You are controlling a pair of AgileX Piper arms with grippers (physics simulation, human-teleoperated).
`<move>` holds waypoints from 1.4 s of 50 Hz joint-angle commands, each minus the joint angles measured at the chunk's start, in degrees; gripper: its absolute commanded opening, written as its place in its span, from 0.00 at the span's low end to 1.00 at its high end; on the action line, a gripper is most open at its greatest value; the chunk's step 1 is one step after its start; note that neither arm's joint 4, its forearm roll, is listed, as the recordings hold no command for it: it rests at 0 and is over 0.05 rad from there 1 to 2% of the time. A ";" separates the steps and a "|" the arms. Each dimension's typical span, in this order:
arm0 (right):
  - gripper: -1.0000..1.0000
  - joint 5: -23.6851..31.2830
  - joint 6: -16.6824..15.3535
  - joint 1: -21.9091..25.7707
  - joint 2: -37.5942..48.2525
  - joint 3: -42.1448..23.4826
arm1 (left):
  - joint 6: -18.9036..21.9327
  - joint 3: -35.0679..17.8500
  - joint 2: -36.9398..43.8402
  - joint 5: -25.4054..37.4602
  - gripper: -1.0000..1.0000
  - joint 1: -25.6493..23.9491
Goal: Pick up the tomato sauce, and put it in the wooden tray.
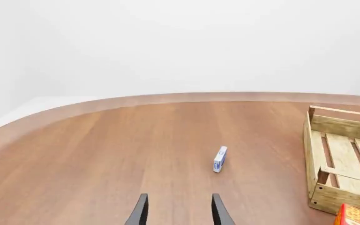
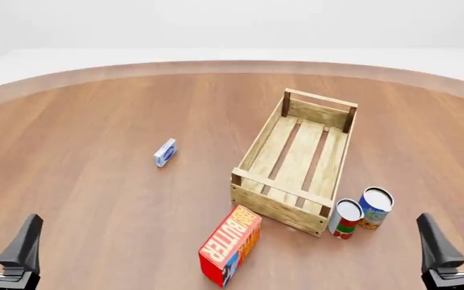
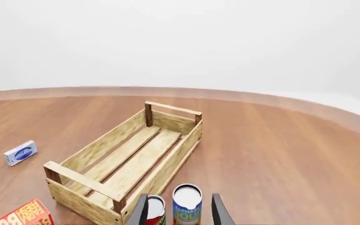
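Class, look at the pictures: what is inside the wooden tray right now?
Nothing: the wooden tray shows only bare floor slats. The tomato sauce stands outside, by its near corner. No part of the inside is covered.

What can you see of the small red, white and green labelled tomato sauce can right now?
The tomato sauce can is a small cylinder with a red, white and green label and a silvery-white flat top. It stands upright on the brown wooden table, just outside the near right corner of the light-wood slatted tray, close beside the blue-and-yellow can; whether they touch is unclear. No gripper holds it; the right gripper is open and points at the two cans.
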 commanded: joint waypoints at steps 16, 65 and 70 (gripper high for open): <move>1.00 -3.17 -0.37 2.35 6.65 0.43 | 0.00 0.00 0.00 0.00 1.00 0.00; 1.00 -8.82 -0.56 5.40 18.68 0.78 | 0.00 0.00 0.00 0.00 1.00 0.00; 1.00 -9.27 -0.81 5.77 20.28 0.82 | 0.00 0.00 0.00 0.00 1.00 0.00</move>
